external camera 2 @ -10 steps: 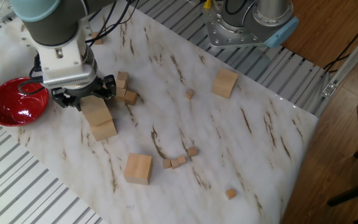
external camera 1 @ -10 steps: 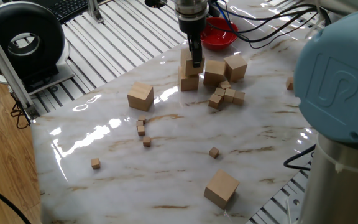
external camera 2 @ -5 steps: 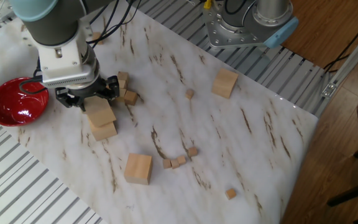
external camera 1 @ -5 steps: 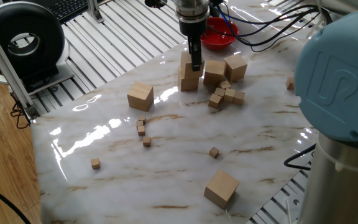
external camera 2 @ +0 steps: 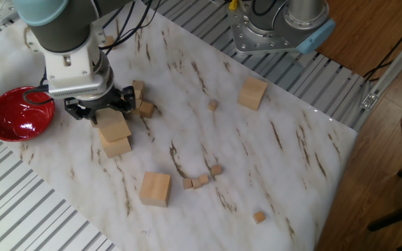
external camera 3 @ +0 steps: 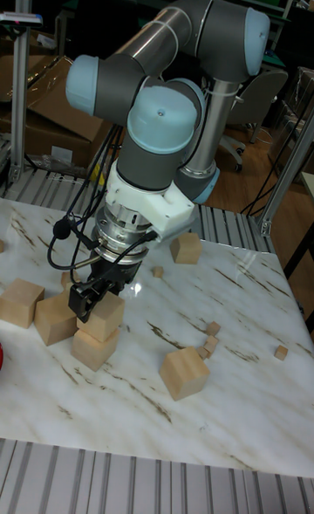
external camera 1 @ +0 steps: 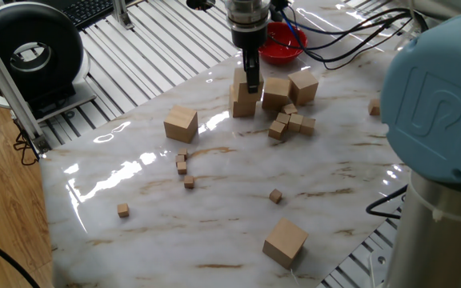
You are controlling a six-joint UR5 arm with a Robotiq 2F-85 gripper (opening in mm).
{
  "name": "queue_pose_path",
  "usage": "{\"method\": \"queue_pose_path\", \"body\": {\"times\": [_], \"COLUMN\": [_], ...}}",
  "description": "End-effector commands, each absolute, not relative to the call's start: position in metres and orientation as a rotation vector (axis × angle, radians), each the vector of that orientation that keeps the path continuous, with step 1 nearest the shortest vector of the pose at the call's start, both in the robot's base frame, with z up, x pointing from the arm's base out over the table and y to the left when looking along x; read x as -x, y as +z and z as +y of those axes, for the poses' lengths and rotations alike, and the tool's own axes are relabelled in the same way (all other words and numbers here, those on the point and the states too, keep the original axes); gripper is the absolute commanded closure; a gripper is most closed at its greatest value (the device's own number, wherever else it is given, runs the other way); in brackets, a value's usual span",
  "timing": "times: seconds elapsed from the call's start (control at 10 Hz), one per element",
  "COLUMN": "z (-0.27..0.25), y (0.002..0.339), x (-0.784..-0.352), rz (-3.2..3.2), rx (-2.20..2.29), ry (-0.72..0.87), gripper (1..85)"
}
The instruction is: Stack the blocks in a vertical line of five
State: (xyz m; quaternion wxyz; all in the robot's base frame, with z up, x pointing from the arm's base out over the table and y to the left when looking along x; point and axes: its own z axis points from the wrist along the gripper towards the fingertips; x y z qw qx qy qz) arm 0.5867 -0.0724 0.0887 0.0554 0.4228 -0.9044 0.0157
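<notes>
Looking down on the marble tabletop (external camera 2: 271,160), you see your gripper (external camera 2: 100,111) clenched on the upper block (external camera 2: 113,127) of a two-block stack. That block sits slightly twisted on the lower block (external camera 2: 116,146), which rests on the tabletop near the edge where the red bowl (external camera 2: 16,113) stands.

Two more blocks (external camera 1: 290,88) sit touching each other just beside the stack, on the side away from the open middle. A cluster of tiny cubes (external camera 1: 292,123) lies just in front of that pair, crowding that side.

A lone block (external camera 1: 181,124) stands apart from the stack, near the tabletop edge that borders the ribbed metal frame (external camera 1: 142,56). Another lone block (external camera 1: 285,242) sits close to the opposite edge, next to the arm's base (external camera 2: 278,28).

Four tiny cubes (external camera 2: 202,178) lie in a short row near the middle, and a few single ones are scattered toward the edges. Between the stack and the far lone block, the middle of the tabletop holds only these small cubes, so you have the most room there. In the tall fixed view, the arm (external camera 3: 166,121) leans over the stack from behind.
</notes>
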Motion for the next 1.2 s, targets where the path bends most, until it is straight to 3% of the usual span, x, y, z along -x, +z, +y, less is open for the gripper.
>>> {"method": "queue_pose_path", "body": {"times": [0.0,1.1], "z": [-0.071,-0.068], "y": [0.091,0.088], "x": [-0.586,-0.597], "rz": [-2.765,-2.753], "rx": [-1.255,-1.236], "ry": [0.044,0.086], "gripper": [84.7,84.7]}}
